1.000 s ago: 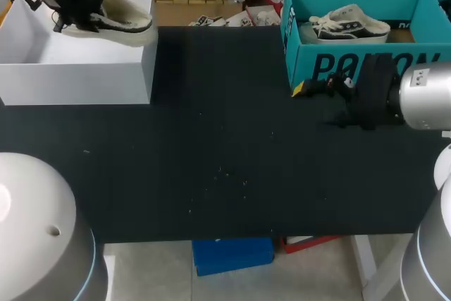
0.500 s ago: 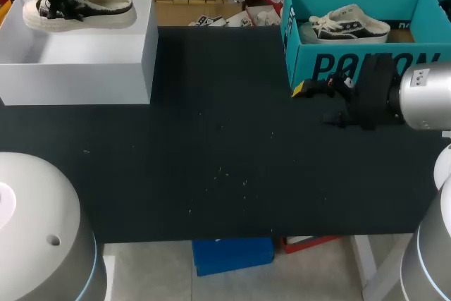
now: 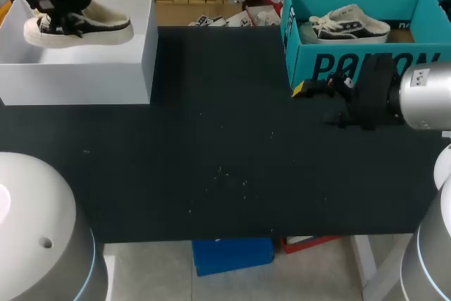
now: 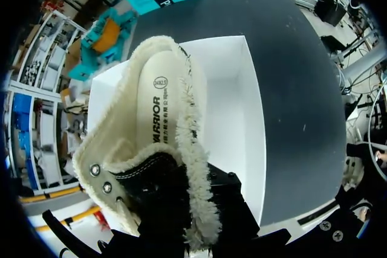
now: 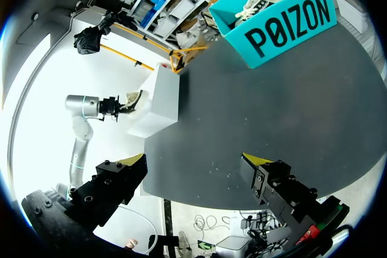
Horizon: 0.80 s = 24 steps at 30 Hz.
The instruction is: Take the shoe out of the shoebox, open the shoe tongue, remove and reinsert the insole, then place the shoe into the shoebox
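A black shoe with cream fleece lining (image 3: pixel 81 26) hangs in the open top of the white shoebox (image 3: pixel 84 72) at the far left. My left gripper (image 3: pixel 58 10) is shut on its laced front part, with the heel pointing right. In the left wrist view the shoe (image 4: pixel 163 125) fills the space ahead of the left gripper (image 4: pixel 187 212). Its pale insole (image 4: pixel 158 104) shows inside, the fingertips are hidden by the fleece, and the box's white floor (image 4: pixel 233 119) lies beneath. My right gripper (image 3: pixel 310 88) (image 5: pixel 196 161) stands open over the mat, with nothing between its fingers.
A teal shoebox (image 3: pixel 416 58) (image 5: pixel 284 19) stands at the far right with a white-and-black sneaker (image 3: pixel 349 25) inside; my right gripper is just in front of its near left corner. The white shoebox (image 5: pixel 160 98) and my left arm (image 5: pixel 87 106) show far ahead of the right gripper.
The left gripper carried the shoe from the box's back right rim leftward, then lowered it into the box's opening. The right arm has not moved.
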Available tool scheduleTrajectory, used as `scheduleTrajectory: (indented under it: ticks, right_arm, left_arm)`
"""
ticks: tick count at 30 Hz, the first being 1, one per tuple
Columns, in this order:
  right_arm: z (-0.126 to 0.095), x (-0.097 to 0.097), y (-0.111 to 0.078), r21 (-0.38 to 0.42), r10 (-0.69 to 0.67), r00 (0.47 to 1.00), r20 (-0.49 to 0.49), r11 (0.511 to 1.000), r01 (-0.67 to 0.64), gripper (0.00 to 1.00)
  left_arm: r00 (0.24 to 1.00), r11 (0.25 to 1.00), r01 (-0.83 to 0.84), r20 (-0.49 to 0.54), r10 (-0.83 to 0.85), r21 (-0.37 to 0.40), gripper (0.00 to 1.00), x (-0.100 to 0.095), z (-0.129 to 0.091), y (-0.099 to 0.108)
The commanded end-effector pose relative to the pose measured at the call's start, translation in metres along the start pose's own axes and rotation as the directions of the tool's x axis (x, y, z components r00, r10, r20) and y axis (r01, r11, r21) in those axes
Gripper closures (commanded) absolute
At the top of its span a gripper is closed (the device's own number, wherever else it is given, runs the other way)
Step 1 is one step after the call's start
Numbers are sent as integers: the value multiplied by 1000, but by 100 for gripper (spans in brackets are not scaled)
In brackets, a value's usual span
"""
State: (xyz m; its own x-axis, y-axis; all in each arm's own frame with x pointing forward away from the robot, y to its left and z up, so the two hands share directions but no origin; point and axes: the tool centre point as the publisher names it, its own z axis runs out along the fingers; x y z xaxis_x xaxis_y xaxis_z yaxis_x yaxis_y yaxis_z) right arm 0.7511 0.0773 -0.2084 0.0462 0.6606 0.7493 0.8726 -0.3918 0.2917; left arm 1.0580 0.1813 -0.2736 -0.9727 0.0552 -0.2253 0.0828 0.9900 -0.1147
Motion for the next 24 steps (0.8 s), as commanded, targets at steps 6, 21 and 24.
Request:
scheduleTrajectory:
  ticks: [6, 21, 24]
  right_arm:
    - [0, 0, 0, 1, 0, 1000, 0, 1000, 0, 0]
    - [0, 0, 0, 1, 0, 1000, 0, 1000, 0, 0]
    - [0, 0, 0, 1, 0, 1000, 0, 1000, 0, 0]
  left_arm:
    - [1000, 1000, -19, -18, 19, -9, 100, 4, 16, 9]
    - [999, 997, -32, -37, 29, -68, 100, 19, 55, 22]
    - [999, 997, -32, -44, 29, -75, 100, 21, 62, 25]
